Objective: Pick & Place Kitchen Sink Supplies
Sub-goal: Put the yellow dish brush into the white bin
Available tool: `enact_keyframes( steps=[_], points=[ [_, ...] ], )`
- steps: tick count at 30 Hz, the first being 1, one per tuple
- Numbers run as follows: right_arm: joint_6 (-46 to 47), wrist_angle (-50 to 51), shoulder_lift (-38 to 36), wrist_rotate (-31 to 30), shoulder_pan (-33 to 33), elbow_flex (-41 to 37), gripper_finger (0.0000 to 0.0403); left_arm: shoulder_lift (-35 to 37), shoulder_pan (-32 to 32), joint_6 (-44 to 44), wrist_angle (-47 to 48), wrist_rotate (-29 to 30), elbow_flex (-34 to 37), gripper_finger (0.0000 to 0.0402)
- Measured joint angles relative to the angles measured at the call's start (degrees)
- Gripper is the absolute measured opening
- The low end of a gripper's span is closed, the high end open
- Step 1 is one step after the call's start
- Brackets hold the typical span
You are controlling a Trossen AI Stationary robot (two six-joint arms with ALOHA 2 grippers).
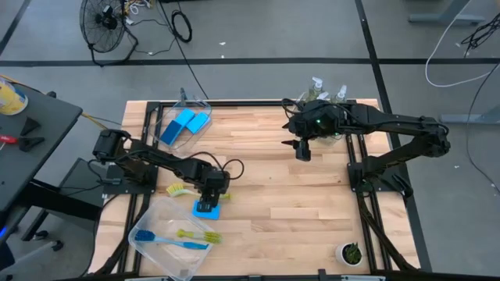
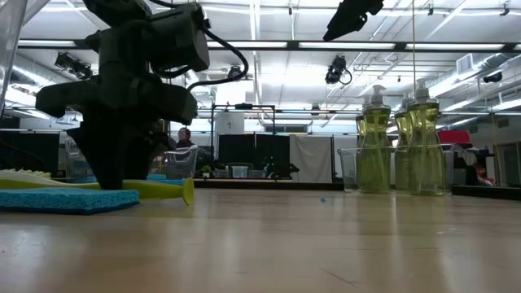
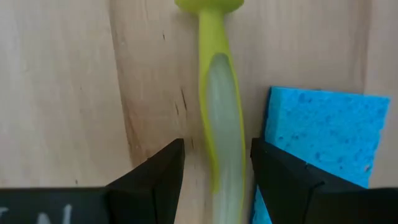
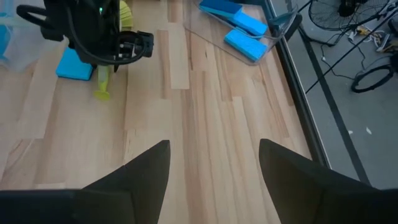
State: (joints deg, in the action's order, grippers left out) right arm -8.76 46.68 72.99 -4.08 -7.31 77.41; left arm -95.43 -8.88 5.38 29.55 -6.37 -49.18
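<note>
A yellow-green dish brush (image 1: 181, 189) lies flat on the wooden table at the left, its handle (image 3: 221, 93) pointing toward the table's right edge. A flat blue sponge (image 3: 323, 137) lies right beside the handle, on the near side. My left gripper (image 3: 217, 155) points down over the handle, open, one finger on each side of it, and a narrow gap shows at each finger. In the low view it (image 2: 110, 181) stands just above brush and sponge (image 2: 65, 201). My right gripper (image 1: 303, 150) hangs open and high over the table's far right part, holding nothing.
A clear bin (image 1: 168, 215) at the near left corner holds a blue brush and a yellow-green one. Another clear bin (image 1: 205, 105) at the far left holds three blue sponges. Soap bottles (image 2: 399, 146) stand at the far right. A small white plant pot (image 1: 351, 252) sits near right.
</note>
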Motion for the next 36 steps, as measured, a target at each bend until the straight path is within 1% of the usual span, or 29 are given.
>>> enact_keyframes(
  steps=[5, 8, 10, 17, 23, 26, 30, 36],
  points=[
    [0.99, 0.02, 0.00, 0.00, 0.00, 0.00, 0.0247, -0.87, 0.08, -0.09, 0.46, -0.19, -0.70, 0.0192],
    [0.99, 0.00, 0.02, 0.00, 0.00, 0.00, 0.0247, -0.84, 0.08, -0.47, 0.91, 0.30, -1.04, 0.0181],
    [0.90, -0.06, 0.02, 0.00, 0.00, 0.00, 0.0247, -0.84, 0.08, -0.49, 0.98, 0.33, -1.06, 0.0164],
    [0.80, -1.03, 0.02, 0.00, 0.00, 0.00, 0.0247, -0.84, 0.15, 0.00, 1.66, -0.68, -1.20, 0.0076],
    [0.80, -1.07, 0.02, 0.00, 0.00, 0.00, 0.0247, -0.92, -0.02, -3.06, 6.40, -2.09, -3.84, 0.0075],
    [0.80, -1.48, 0.02, -0.02, 0.01, 0.00, 0.0247, -0.92, 0.04, -4.37, 11.43, -1.93, -6.27, 0.0075],
    [0.80, -2.29, 0.02, -0.02, 0.02, 0.00, 0.0247, -0.92, 0.08, -7.98, 17.45, -2.62, -10.38, 0.0075],
    [0.78, -3.15, 0.02, -0.02, 0.02, 0.00, 0.0247, -0.90, 0.08, -13.78, 26.43, -1.97, -17.54, 0.0075]
  ],
)
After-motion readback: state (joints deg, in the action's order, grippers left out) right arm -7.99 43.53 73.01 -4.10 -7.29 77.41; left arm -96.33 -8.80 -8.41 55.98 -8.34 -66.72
